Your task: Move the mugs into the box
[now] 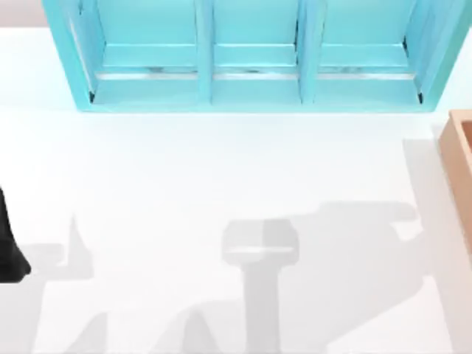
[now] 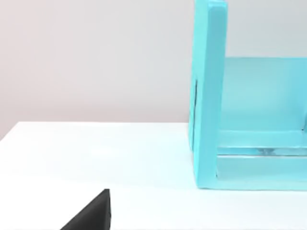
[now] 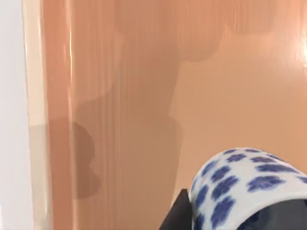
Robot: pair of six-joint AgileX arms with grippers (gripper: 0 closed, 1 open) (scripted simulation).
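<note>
One mug, white with blue flowers, hangs close to the right wrist camera above the tan floor of the box. My right gripper is shut on this mug, and one dark finger presses against its side. In the top view, the box shows as a wooden corner at the table's right edge. My left arm is parked at the table's left edge. A black piece of my left gripper shows low in the left wrist view.
A large turquoise shelf unit with three bays stands along the back of the white table. Its side wall rises ahead of the left wrist camera. Arm shadows lie across the table's front half.
</note>
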